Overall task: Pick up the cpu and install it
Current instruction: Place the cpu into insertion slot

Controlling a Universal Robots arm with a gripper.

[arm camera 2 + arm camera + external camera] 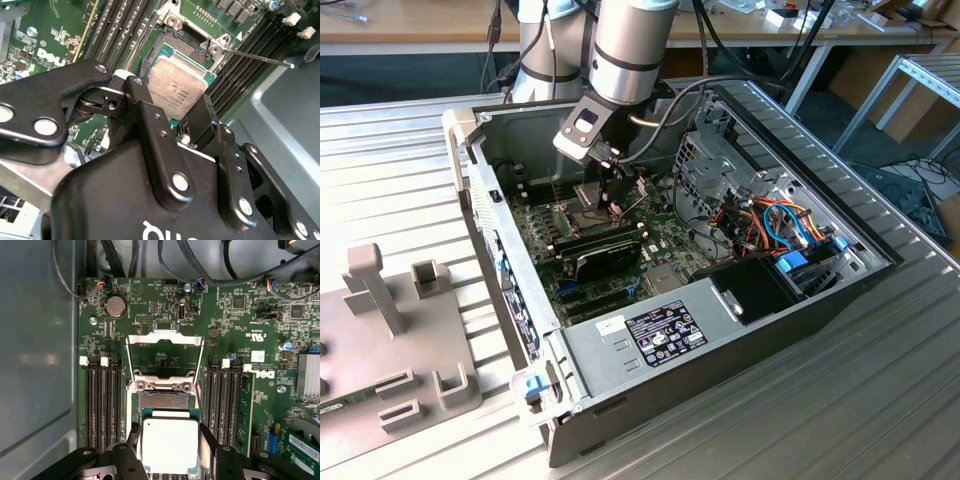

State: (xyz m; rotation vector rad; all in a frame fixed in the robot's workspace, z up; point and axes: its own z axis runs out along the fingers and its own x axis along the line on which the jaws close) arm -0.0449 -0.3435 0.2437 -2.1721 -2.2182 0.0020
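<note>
Pickup looks done, since the gripper (pixel 170 440) is clamped on the cpu (pixel 170 446) by two opposite edges and holds it just over the open socket (pixel 162 401), whose hinged frame (pixel 165 340) stands raised on the motherboard (pixel 240 325), so seating it appears to be what is left.

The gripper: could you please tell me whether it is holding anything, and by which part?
The gripper holds the cpu by two opposite side edges, one finger on each, just over the open socket.
</note>
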